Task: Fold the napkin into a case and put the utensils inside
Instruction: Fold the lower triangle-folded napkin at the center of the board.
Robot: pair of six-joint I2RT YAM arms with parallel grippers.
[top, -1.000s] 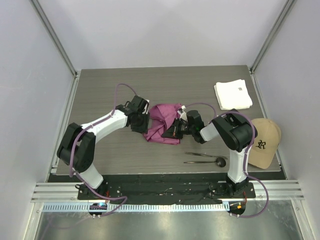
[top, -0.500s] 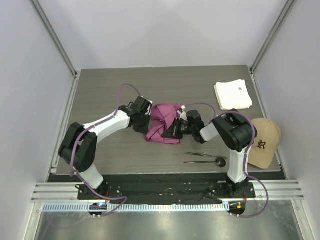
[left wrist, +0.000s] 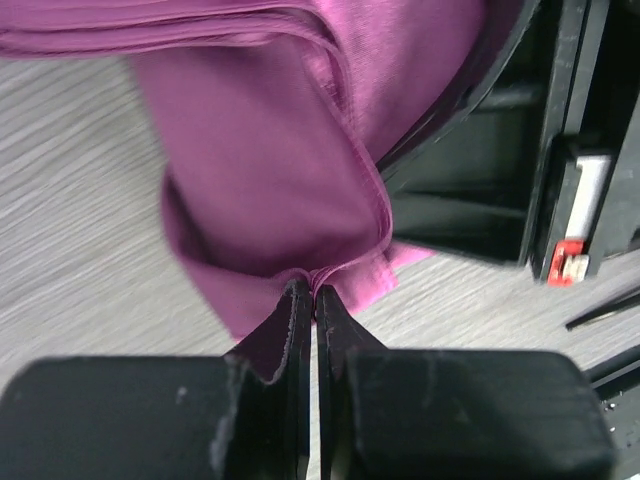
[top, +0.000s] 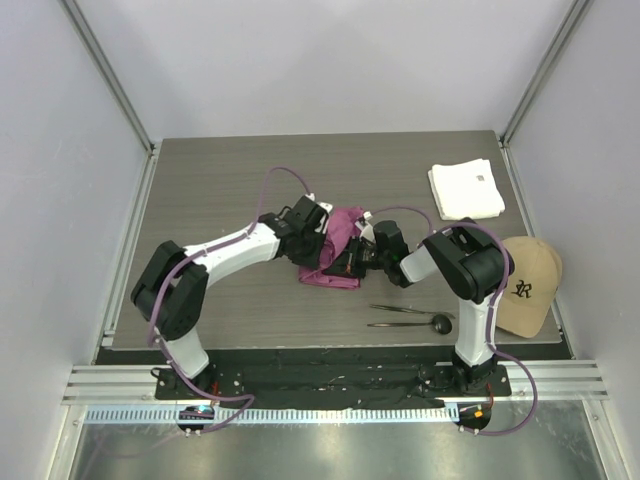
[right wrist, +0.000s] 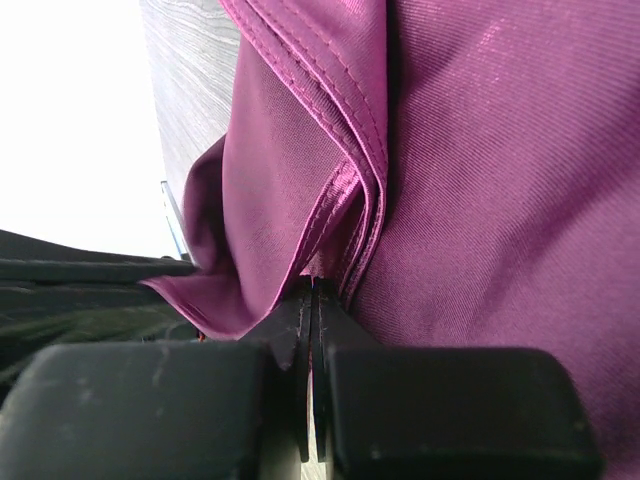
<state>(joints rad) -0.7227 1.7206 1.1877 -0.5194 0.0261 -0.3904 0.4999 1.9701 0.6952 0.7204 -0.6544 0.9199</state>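
Now left jaws and right jaws each clamp tight on a napkin hem; a tug apart could slip thin cloth free.

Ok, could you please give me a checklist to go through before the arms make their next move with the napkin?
1. Left gripper has the napkin: ok, jaws shut on a hemmed edge.
2. Right gripper has the napkin: ok, jaws shut on folded hems.
3. Napkin lies flat as a case: not ok, it is bunched between the two grippers.
4. How many layers each gripper pinches: cannot tell.
5. Utensils clear of the cloth: ok, they lie apart from it on its near side.
6. White cloth and cap out of the way: ok, both sit off to the right.
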